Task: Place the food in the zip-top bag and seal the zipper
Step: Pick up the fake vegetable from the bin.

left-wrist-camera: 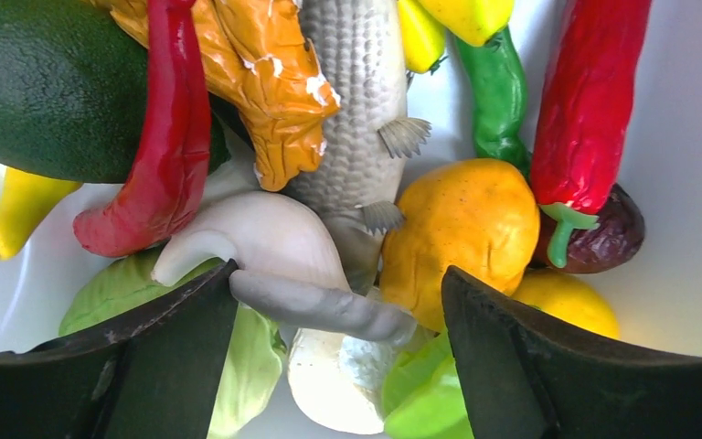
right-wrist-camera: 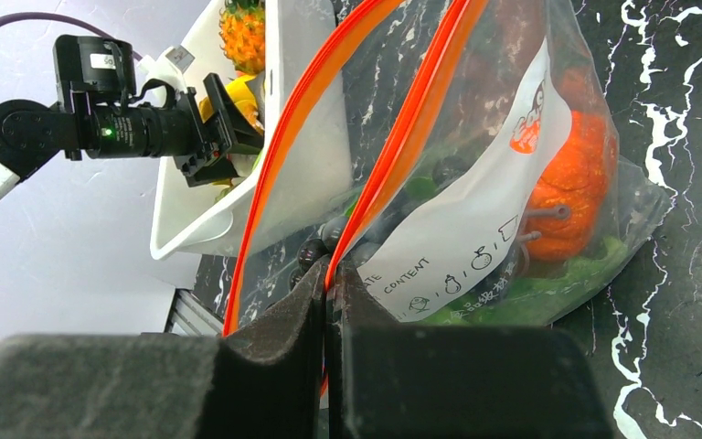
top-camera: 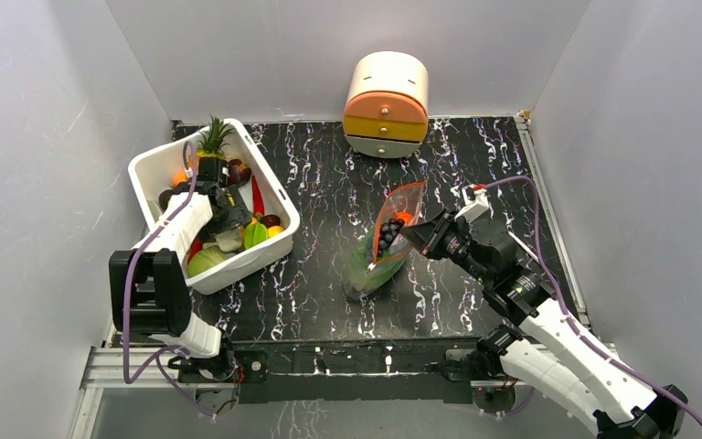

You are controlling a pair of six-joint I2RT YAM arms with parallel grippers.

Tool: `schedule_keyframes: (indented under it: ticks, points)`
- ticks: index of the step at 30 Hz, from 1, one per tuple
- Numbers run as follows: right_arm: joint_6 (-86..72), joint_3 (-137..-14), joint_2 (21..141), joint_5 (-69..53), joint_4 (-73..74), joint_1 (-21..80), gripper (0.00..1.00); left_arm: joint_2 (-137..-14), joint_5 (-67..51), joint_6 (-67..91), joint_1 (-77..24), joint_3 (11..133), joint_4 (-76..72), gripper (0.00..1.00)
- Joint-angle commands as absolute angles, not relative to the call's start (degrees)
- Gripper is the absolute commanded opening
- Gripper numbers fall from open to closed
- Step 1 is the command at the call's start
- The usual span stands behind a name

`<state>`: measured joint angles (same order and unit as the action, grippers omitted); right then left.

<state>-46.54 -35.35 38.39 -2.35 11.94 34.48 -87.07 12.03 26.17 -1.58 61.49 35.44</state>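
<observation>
The zip-top bag (top-camera: 386,240) lies mid-table with its mouth open. My right gripper (right-wrist-camera: 329,274) is shut on one strip of the red-orange zipper (right-wrist-camera: 400,137), and the other strip (right-wrist-camera: 281,137) hangs apart from it. Dark grapes (right-wrist-camera: 315,251), an orange piece (right-wrist-camera: 571,192) and green leaves (right-wrist-camera: 548,293) sit inside the bag. My left gripper (left-wrist-camera: 339,270) is open, low in the white tub (top-camera: 270,178) over the food. A white mushroom with a grey stem (left-wrist-camera: 329,311) lies between its jaws. Around it are a pale green cabbage (left-wrist-camera: 110,288), an orange fruit (left-wrist-camera: 462,224) and a red chilli (left-wrist-camera: 590,110).
An orange and cream drawer unit (top-camera: 386,105) stands at the back of the table. The tub also holds a toy fish (left-wrist-camera: 356,82), a pineapple (top-camera: 212,137), a dark green piece (left-wrist-camera: 46,91) and a second red chilli (left-wrist-camera: 169,155). Grey walls close in on three sides.
</observation>
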Motion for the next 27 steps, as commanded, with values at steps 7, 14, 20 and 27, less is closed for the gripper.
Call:
schedule_keyframes:
  ticks: [7,14,20,27]
  points:
    - [-46.3,-37.0,37.3,-2.2,8.4,34.5,0.0,-84.8,10.2,25.5,-1.1,60.0,34.1,0.5]
    - [-46.8,-36.7,38.0,-2.9,7.6,34.5,0.0,-81.3,9.4,26.1,-1.2,60.5,35.4,0.28]
    - [-47.0,-36.3,37.7,-2.8,7.4,34.5,0.0,-79.6,9.3,26.3,-1.2,62.5,36.9,0.25]
    - [-46.6,-36.4,37.6,-2.5,8.2,34.5,0.0,-78.7,9.9,25.9,-1.2,64.7,38.1,0.23]
